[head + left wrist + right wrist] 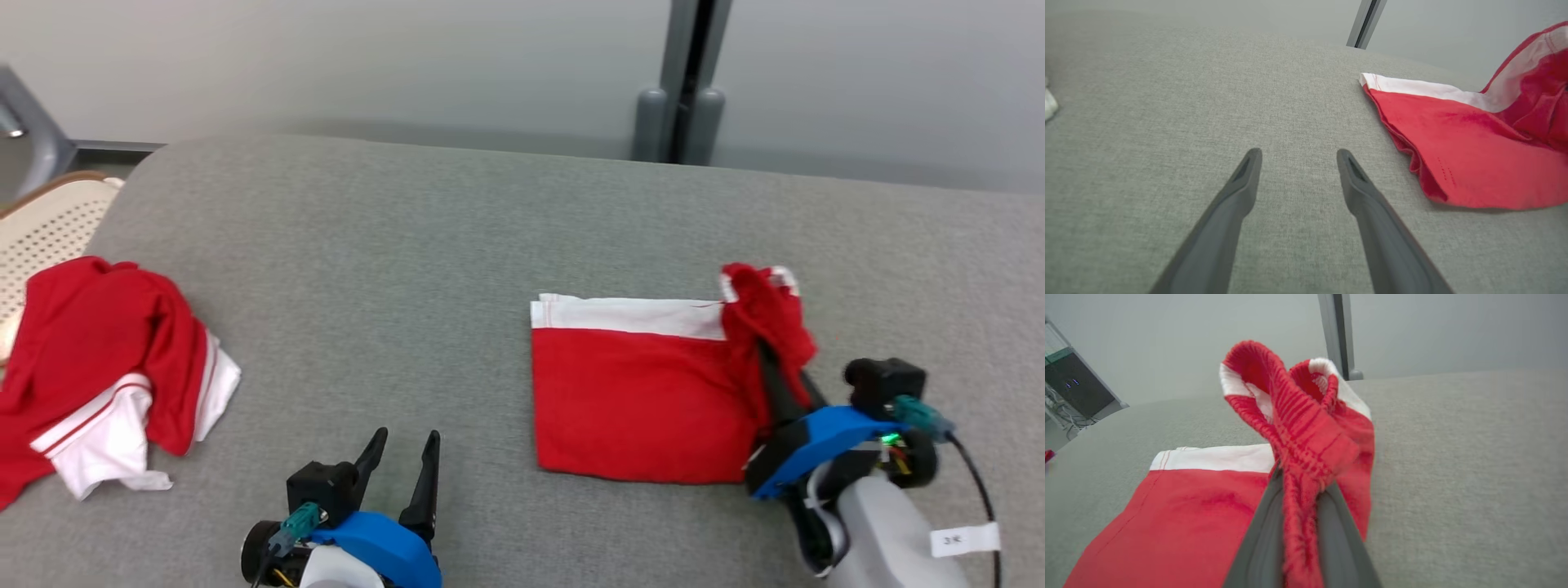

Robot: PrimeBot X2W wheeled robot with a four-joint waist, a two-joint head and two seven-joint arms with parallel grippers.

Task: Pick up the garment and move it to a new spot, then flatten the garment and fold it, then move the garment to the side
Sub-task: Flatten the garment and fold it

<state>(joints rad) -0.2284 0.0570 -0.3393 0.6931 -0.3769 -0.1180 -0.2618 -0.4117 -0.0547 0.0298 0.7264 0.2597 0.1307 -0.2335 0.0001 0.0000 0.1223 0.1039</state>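
Garment (637, 392) = red w/ white band, folded to a rough square, centre-right of the head view on the grey worktop (457, 245).

Going left to right:
- Far left: a laundry basket (49, 229) sits past the worktop edge.
- Next: a second red/white pile (106, 367), crumpled, well apart from yours.
- Lower left-centre: left gripper (406, 457) is spread wide, grasping nothing, over bare fabric. Its wrist view puts the folded corner near but not touching.
- Then the folded square, flat except on its right side, where a ribbed edge (1290, 428) is pulled up into a bunch.
- Lower right: right gripper (1298, 498) is clenched on that bunch. Its wrist view shows cloth squeezed btwn both fingers.

Risks, my read:
- You've got one small pinch on a stretchy rib, prob not all layers. Lift or drag from there & the lower layers could lag, so the fold opens.
- The rib could also slide out if you pull fast.
- Nothing supports the left side, so it may swing or crumple.
- Take it too far leftward & it ends up near the other pile.
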